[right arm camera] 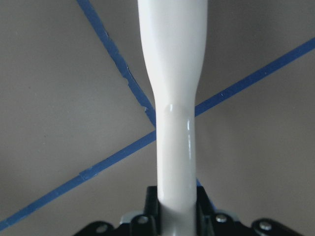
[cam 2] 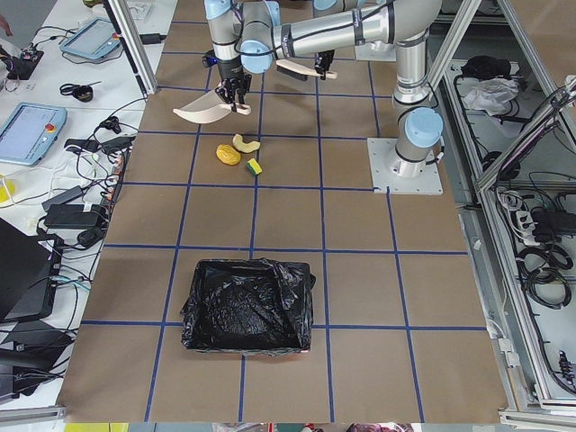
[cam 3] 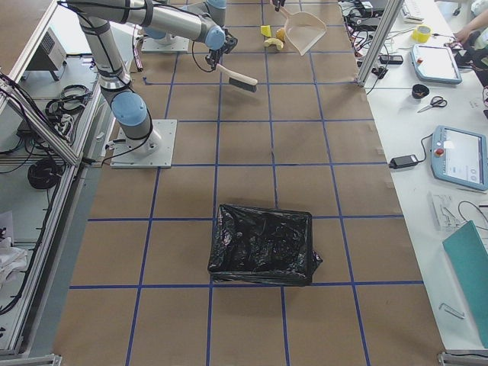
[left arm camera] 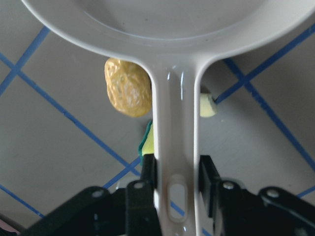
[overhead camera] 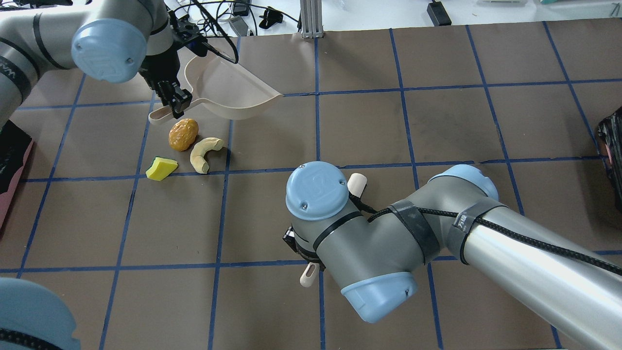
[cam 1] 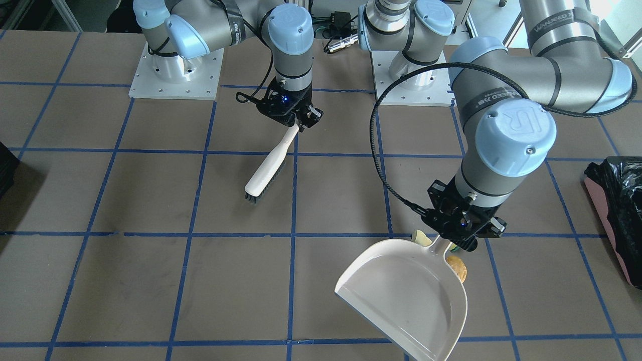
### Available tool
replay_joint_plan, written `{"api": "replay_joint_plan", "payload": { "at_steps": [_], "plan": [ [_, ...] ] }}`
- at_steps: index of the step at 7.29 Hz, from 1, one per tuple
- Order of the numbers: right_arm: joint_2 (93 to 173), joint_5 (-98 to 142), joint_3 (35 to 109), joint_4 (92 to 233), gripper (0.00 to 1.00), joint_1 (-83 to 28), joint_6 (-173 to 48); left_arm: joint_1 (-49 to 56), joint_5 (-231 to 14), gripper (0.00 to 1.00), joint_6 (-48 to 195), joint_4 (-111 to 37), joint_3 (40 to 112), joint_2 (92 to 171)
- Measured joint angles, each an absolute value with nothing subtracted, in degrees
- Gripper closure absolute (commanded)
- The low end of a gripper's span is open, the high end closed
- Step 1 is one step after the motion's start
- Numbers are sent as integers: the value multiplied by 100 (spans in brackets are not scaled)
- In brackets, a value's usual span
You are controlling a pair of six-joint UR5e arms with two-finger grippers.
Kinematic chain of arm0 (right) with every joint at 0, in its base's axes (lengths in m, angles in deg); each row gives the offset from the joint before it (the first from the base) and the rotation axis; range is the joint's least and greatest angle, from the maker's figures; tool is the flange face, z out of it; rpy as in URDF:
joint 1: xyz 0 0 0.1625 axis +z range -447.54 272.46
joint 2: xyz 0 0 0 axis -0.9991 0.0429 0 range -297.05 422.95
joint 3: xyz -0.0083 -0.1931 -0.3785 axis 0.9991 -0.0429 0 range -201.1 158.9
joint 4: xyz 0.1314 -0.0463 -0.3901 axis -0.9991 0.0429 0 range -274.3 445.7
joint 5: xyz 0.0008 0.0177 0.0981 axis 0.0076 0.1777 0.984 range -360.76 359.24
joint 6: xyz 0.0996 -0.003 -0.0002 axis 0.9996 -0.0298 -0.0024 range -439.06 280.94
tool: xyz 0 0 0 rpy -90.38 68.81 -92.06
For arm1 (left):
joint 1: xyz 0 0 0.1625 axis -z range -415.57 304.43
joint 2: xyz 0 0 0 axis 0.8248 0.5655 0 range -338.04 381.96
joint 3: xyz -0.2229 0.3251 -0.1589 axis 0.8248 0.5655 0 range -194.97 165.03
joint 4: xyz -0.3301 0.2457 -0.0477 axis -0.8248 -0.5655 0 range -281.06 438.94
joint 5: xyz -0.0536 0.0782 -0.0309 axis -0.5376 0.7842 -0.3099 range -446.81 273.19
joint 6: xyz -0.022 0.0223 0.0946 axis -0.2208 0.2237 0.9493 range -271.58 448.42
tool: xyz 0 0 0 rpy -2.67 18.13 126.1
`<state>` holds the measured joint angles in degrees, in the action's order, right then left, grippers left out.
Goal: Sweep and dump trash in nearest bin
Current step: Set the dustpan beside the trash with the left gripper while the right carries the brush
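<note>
Toward the surface's left end, the bin [cam 1: 609, 225] is sitting with its edge cut off by the frame. The left claw [overhead camera: 175, 103] is clamping the handle of the dustpan [overhead camera: 228, 90], which is tilting, raised, near the far edge, with its mouth pointing right. Just robot-side of that handle the trash is lying close together: the yellow wedge [overhead camera: 161, 168] on a blue line, the brown lump [overhead camera: 183, 134], and the curved slice [overhead camera: 204, 153] arching rightward. Bare squares are spreading out to their right. At mid-surface the right claw [cam 1: 296, 118] is gripping the brush [cam 1: 266, 173], which is mostly hiding under the arm from overhead. Its long axis is pointing away from the robot, bristles outermost.
</note>
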<state>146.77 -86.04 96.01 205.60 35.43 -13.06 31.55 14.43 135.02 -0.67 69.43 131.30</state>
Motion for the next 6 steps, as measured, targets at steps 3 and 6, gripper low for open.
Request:
{"api": "replay_joint_plan", "payload": {
  "at_steps": [3,6],
  "plan": [
    [14231,-8314,8997,20523,100,3648,-333,2060,1466,100,15542,139,7041,13025],
    [13417,-8209,7964,20483,100,4075,339,837,1447,100,17276,383,7061,12973]
  ]
}}
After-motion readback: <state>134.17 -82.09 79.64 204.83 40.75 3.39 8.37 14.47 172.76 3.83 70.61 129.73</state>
